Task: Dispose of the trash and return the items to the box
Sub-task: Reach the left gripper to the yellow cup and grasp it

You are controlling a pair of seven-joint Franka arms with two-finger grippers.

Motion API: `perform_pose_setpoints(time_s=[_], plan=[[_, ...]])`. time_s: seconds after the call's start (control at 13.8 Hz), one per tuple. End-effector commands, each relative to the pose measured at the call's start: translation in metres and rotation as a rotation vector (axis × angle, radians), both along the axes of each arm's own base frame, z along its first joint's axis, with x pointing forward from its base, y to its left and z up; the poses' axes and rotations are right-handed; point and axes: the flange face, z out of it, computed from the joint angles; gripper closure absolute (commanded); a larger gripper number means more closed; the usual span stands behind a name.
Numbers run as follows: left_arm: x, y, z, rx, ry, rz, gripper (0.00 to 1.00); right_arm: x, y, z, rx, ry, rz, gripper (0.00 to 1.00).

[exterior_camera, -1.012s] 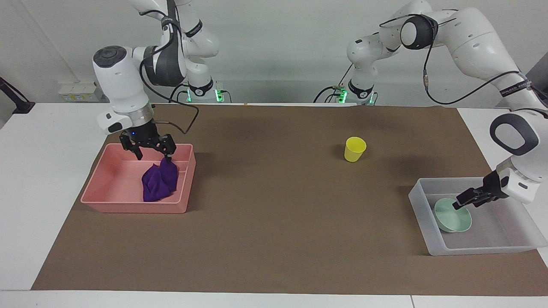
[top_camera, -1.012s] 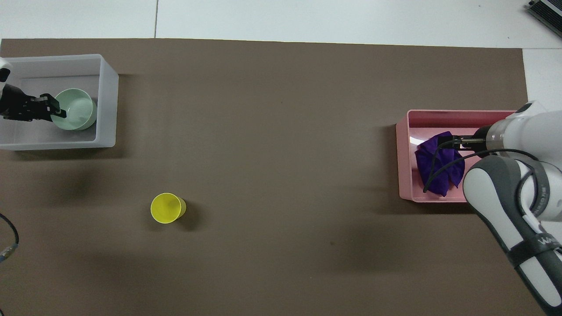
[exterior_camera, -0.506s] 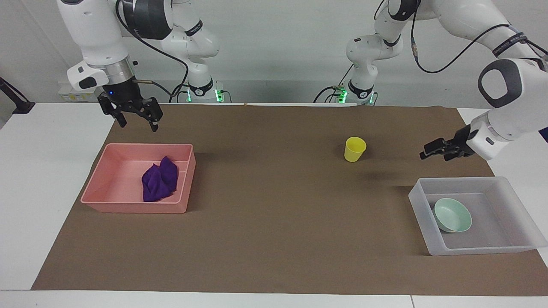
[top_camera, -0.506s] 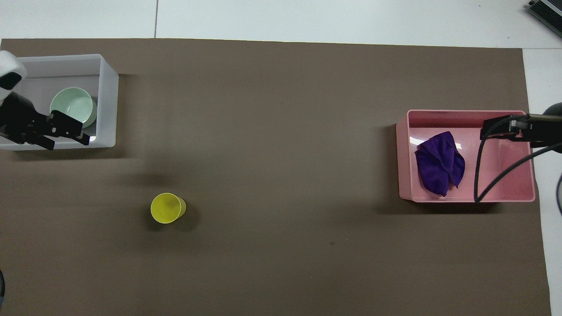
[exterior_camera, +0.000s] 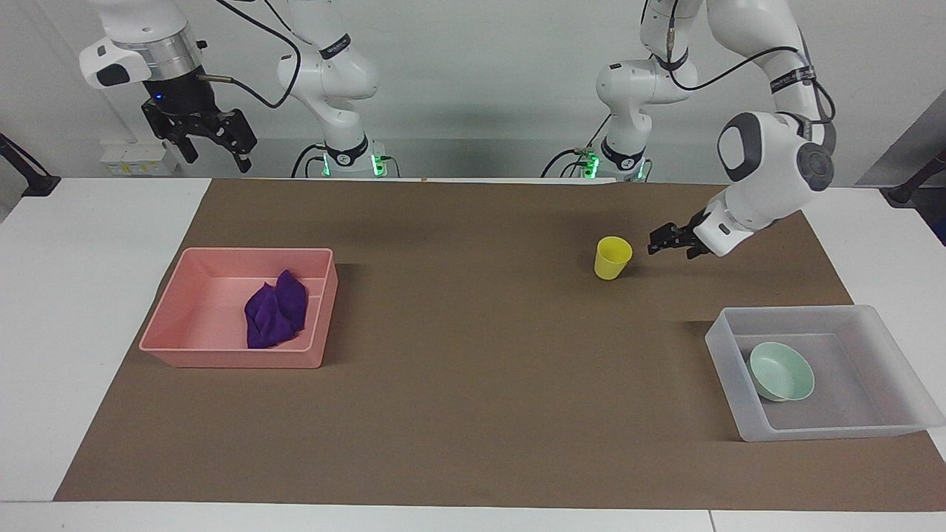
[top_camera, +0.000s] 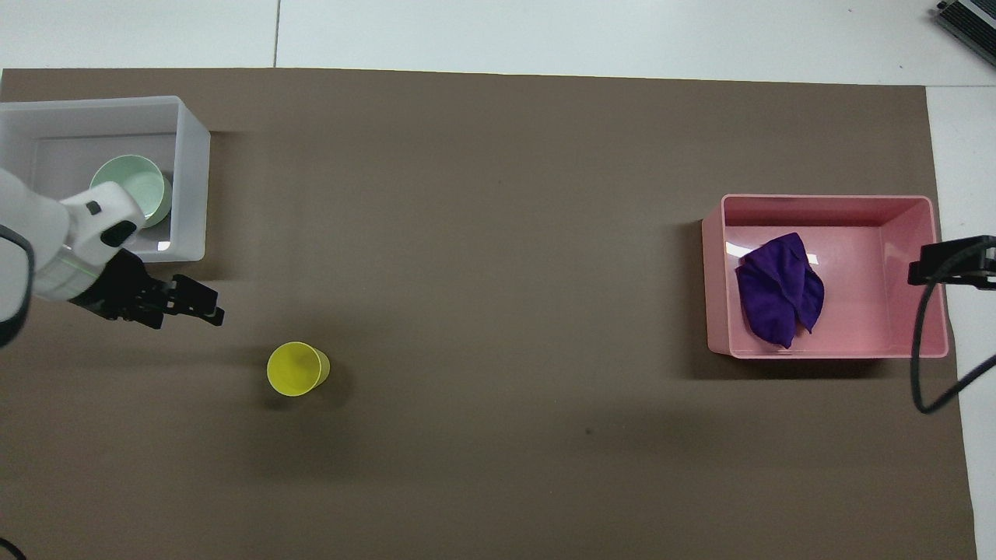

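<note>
Purple cloth wad (exterior_camera: 276,319) in the pink rectangular tray (exterior_camera: 180,313) and the mint-green round bowl (exterior_camera: 781,372) in the translucent plastic bin (exterior_camera: 902,381) look settled; the yellow plastic cup (exterior_camera: 613,258) stands upright on the desk (exterior_camera: 473,384). Left gripper (exterior_camera: 655,247), fingers open, hangs beside the cup, apparently approaching; next it must straddle the cup's wall. Right gripper (exterior_camera: 214,146), fingers apart, waits high above the desk's edge.

A robotics lab: two white Franka arms (exterior_camera: 768,148) are mounted at a white tabletop (exterior_camera: 89,295) covered by a brown paper mat (exterior_camera: 473,384), with loose cables, green status lights at their bases, and a bare grey wall.
</note>
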Motion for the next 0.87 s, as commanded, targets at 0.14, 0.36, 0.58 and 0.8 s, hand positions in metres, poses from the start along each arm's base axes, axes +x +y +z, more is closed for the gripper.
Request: perform_pose_setpoints(time_s=[0.14, 0.36, 0.58, 0.8], plan=[[-0.038, -0.021, -0.024, 0.002, -0.053, -0.002, 0.00, 0.011, 0.010, -0.014, 0.026, 0.015, 0.032, 0.00], [-0.039, -0.024, -0.038, 0.004, -0.038, -0.007, 0.34, 0.004, 0.014, -0.023, 0.026, 0.028, 0.087, 0.00], [-0.038, -0.026, -0.048, -0.006, -0.012, 0.008, 0.99, 0.006, 0.011, -0.029, 0.008, 0.038, 0.108, 0.00], [-0.035, -0.030, -0.045, 0.004, 0.005, 0.054, 1.00, 0.009, 0.013, -0.031, -0.001, 0.045, 0.106, 0.00]])
